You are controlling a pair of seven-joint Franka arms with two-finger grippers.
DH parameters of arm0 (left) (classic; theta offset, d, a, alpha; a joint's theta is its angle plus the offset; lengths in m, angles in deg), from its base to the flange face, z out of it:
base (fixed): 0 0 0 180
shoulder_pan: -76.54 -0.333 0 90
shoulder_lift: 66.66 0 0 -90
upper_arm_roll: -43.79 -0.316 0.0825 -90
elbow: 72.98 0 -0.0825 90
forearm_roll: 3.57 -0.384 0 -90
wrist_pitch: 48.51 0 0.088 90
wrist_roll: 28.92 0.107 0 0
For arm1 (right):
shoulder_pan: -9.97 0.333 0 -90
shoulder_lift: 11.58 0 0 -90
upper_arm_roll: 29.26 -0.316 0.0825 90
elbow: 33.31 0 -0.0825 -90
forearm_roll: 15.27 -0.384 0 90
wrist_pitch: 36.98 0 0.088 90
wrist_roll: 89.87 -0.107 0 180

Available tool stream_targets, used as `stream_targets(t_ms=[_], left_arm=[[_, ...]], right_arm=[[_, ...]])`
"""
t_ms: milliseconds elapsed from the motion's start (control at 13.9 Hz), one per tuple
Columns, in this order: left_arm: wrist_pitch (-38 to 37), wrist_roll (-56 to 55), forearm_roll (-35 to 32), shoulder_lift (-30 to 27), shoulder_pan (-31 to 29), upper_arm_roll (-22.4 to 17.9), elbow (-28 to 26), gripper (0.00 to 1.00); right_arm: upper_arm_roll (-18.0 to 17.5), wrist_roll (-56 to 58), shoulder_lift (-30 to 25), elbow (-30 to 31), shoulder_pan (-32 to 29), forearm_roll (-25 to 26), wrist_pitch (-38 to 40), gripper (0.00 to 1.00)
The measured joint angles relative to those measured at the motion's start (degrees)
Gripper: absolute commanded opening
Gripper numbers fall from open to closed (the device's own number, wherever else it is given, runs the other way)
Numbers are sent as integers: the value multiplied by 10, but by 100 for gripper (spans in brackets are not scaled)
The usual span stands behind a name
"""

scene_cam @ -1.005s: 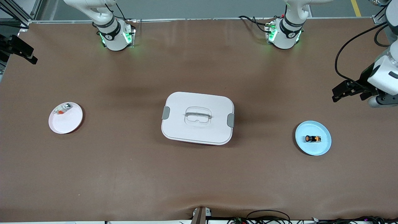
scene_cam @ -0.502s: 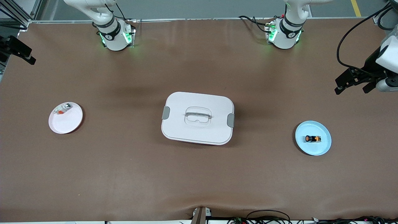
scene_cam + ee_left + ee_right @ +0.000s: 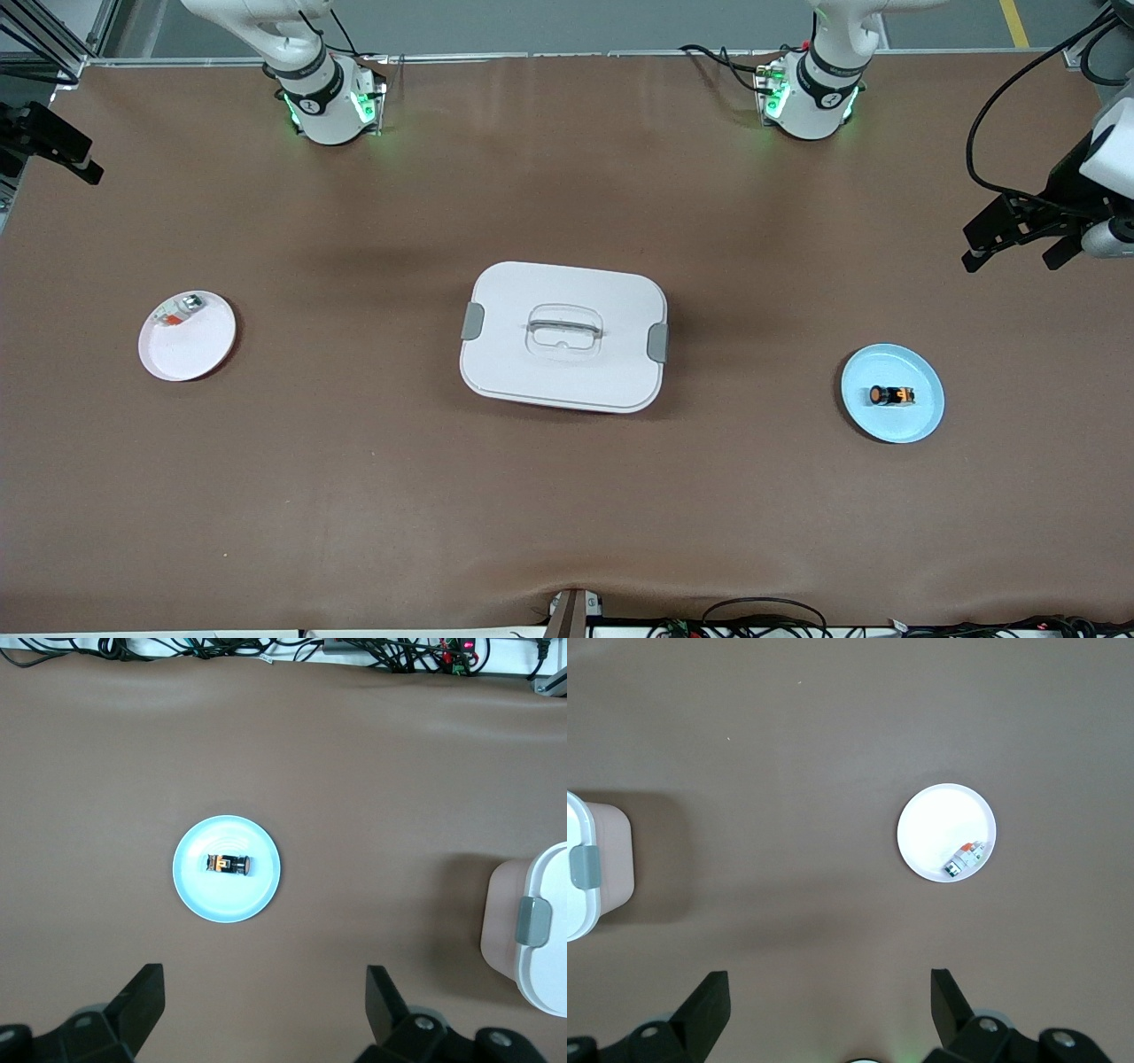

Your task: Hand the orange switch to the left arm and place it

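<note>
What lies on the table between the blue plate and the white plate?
In the front view, the box stands between the blue plate and the white plate; otherwise only bare table.

Front view: both arms run off the top edge above their bases. Left gripper (image 3: pixel 1019 244), right edge, partly cut off; right gripper (image 3: pixel 53 146), left edge, only a black piece showing.

Left wrist view: box (image 3: pixel 536 935) cut by the right edge, one grey clip visible. Battery (image 3: pixel 229 865) on the blue plate (image 3: pixel 199 890), markings too small to read.

Right wrist view: small part (image 3: pixel 966 858) on the white plate (image 3: pixel 930 828), detail unclear; box corner clipped at the left edge.
</note>
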Motion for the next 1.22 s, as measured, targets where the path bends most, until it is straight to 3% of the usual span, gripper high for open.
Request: stream_targets(t_ms=[1220], left_arm=[[-47,0,0,10,2,0,7,100]], right_arm=[[-2,1,1,0,0,0,4,100]])
